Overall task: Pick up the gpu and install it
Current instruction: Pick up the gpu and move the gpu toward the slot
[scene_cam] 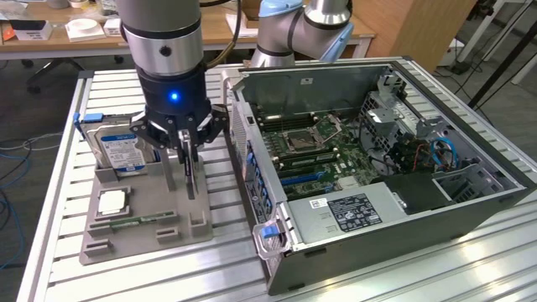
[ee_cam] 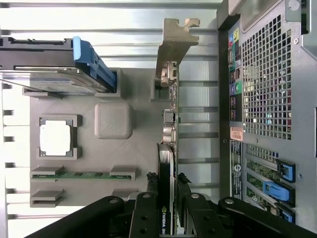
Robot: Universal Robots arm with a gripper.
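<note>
The gpu (ee_cam: pixel 166 163) is held on edge in the gripper above the grey holder tray (ee_cam: pixel 136 163), just beside the open computer case (ee_cam: pixel 267 74). Its silvery bracket (ee_cam: pixel 176 44) is at the end away from the gripper.

Gripper (ee_cam: pixel 167 179): narrow, its fingers closed against both flat faces of the gpu at the upper edge. In the exterior view the gripper (scene_cam: pixel 186 151) hangs straight down over the card (scene_cam: pixel 191 181), whose lower edge hangs free above the tray.

Handling, as judged: you have a light, stiff board, but a fragile one. Components are exposed along it, and the faces are smooth enough to slip under a weak pinch. The flat faces near the top edge look the sound place to hold, clear of the bracket and the lower connector edge.

Containers:
- Tray (scene_cam: pixel 143 236): holds the hard drive (scene_cam: pixel 122 148) upright in its own slot, a processor (scene_cam: pixel 112 202) in a square recess and a green memory stick (scene_cam: pixel 143 220) standing on edge.
- Case (scene_cam: pixel 503 189): lies on its side, panel off, with the motherboard (scene_cam: pixel 310 145) exposed. You cannot tell from here whether an expansion slot is free.
</note>
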